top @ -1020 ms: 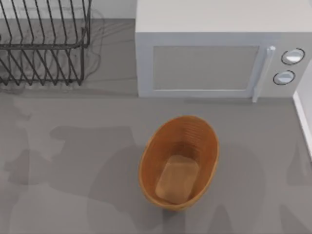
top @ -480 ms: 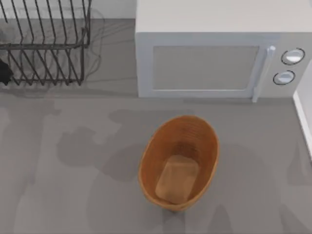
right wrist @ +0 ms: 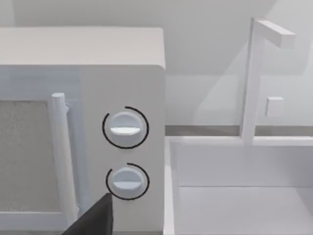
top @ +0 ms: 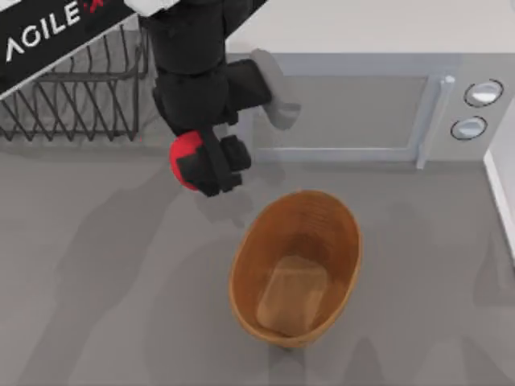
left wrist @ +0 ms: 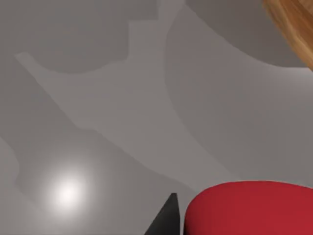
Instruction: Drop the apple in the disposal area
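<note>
The apple (top: 182,153) is small, round and bright red, and my left gripper (top: 211,167) is shut on it, holding it above the table. The pair hangs just off the far-left rim of the disposal area (top: 294,265), an oval orange-brown woven basket standing empty at the table's middle. In the left wrist view the apple (left wrist: 249,208) bulges up beside one black fingertip (left wrist: 166,223), with the basket's rim (left wrist: 293,24) in a corner. A dark finger (right wrist: 93,220) of my right gripper pokes into the right wrist view.
A white microwave (top: 346,104) stands behind the basket, a black wire rack (top: 72,112) at the back left. A white basin edge (top: 503,185) runs along the right side. The right wrist view faces the microwave's knobs (right wrist: 124,128) and the white basin (right wrist: 234,196).
My left arm has swung in from the back left carrying the apple and is now near the basket; earlier only its shadow crossed the table. The basket has not moved.
</note>
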Action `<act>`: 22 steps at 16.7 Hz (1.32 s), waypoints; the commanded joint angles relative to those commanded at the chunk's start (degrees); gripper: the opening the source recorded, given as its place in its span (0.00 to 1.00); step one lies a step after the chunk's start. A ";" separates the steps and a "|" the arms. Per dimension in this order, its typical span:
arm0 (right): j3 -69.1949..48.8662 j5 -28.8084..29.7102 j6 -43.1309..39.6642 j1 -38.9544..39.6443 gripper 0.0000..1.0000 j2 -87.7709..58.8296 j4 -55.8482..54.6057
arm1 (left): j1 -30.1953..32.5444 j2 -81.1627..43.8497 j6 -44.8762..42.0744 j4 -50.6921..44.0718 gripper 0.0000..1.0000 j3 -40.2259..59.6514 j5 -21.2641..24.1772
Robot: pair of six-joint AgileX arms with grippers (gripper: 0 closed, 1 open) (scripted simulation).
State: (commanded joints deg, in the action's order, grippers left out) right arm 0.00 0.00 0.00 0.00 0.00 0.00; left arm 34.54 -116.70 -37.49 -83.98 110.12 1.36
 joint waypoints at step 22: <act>0.00 0.00 0.00 0.00 1.00 0.00 0.00 | 15.88 -3.05 -4.07 14.59 0.00 -9.92 -0.18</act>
State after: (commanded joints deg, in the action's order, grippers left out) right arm 0.00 0.00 0.00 0.00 0.00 0.00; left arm 50.42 -119.75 -41.55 -69.39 100.20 1.18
